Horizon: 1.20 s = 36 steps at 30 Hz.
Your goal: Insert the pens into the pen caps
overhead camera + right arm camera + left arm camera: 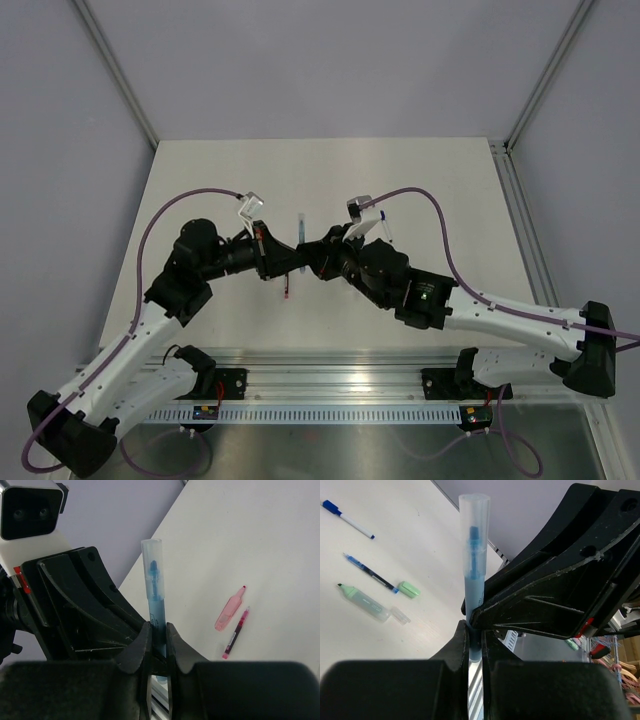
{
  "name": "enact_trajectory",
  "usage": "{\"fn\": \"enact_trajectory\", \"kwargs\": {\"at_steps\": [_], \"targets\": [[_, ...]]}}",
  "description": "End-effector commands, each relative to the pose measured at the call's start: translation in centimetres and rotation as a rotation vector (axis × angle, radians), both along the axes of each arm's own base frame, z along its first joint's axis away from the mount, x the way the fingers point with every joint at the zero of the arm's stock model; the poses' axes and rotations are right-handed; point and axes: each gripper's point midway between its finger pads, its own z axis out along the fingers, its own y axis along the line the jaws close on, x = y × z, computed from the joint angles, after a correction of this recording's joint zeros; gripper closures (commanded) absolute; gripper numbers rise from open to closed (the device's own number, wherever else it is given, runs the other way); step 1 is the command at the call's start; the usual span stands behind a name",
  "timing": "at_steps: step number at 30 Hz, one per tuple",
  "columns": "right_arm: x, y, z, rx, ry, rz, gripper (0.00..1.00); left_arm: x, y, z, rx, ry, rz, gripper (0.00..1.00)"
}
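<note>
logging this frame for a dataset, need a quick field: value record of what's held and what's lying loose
left gripper: shut on the blue pen
right gripper: shut on the same blue pen
held item: blue pen clamped by both grippers, its tip end inside the translucent cap
lying loose, left side: red pen beside the pink highlighter
lying loose, right side: thin blue pen with one end near the green cap

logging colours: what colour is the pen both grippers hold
The pen is blue; clearest in left wrist view.
</note>
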Motion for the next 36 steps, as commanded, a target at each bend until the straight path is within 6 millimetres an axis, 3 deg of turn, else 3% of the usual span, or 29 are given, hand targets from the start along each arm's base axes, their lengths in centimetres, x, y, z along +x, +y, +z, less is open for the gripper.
{"fn": "enact_trajectory", "kwargs": {"at_steps": [1, 3, 5, 9, 10, 13, 17, 21, 22, 27, 29, 30, 32, 34, 35, 36], "targets": [[0.7, 0.2, -0.3, -0.060, -0.006, 0.028, 0.85, 0.4, -0.3, 5.2, -0.100, -0.168, -0.002, 1.00], [1.7, -0.3, 0.3, -0.054, -0.010, 0.014, 0.98, 0.3, -0.6, 4.9, -0.090, -0.156, -0.015, 1.00], [2.7, -0.9, 0.7, -0.048, -0.016, -0.003, 1.00, -0.1, -0.9, 5.0, -0.082, -0.156, -0.033, 0.95], [3.8, -2.3, 0.9, -0.081, -0.011, -0.025, 1.00, -0.5, -1.1, 3.9, -0.010, -0.124, -0.024, 0.61], [4.1, -2.6, 0.9, -0.088, -0.013, -0.031, 1.00, -0.3, -1.0, 3.8, 0.007, -0.129, -0.012, 0.47], [4.9, -3.5, 0.7, -0.094, 0.001, -0.036, 1.00, -0.6, -0.3, 3.0, 0.048, -0.115, 0.008, 0.27], [6.4, -4.6, -0.6, -0.125, 0.030, -0.059, 1.00, -1.2, 0.9, 1.7, 0.104, -0.110, 0.042, 0.17], [9.1, -6.4, -4.3, -0.239, 0.097, -0.085, 1.00, -2.0, 2.6, 0.2, 0.169, -0.106, 0.072, 0.09], [10.7, -7.9, -5.3, -0.282, 0.110, -0.113, 1.00, -1.8, 3.1, 0.0, 0.190, -0.127, 0.097, 0.07], [14.6, -12.4, -11.8, -0.482, 0.260, -0.132, 1.00, -1.6, 5.6, -2.0, 0.254, -0.168, 0.210, 0.01], [16.3, -14.5, -13.0, -0.519, 0.315, -0.166, 1.00, -1.3, 6.1, -3.3, 0.272, -0.164, 0.242, 0.01], [17.0, -15.0, -15.0, -0.553, 0.358, -0.169, 1.00, -1.2, 6.4, -3.3, 0.283, -0.162, 0.259, 0.01], [18.4, -15.7, -15.9, -0.577, 0.382, -0.176, 1.00, -0.9, 7.0, -3.0, 0.304, -0.187, 0.285, 0.01], [19.7, -16.7, -18.4, -0.625, 0.426, -0.194, 1.00, -0.5, 7.8, -2.8, 0.319, -0.218, 0.330, 0.01], [20.4, -16.8, -18.2, -0.632, 0.425, -0.200, 1.00, -0.4, 8.0, -2.8, 0.324, -0.222, 0.341, 0.01], [20.8, -16.9, -19.8, -0.663, 0.452, -0.193, 1.00, -0.3, 8.2, -2.9, 0.329, -0.223, 0.352, 0.01]]}}
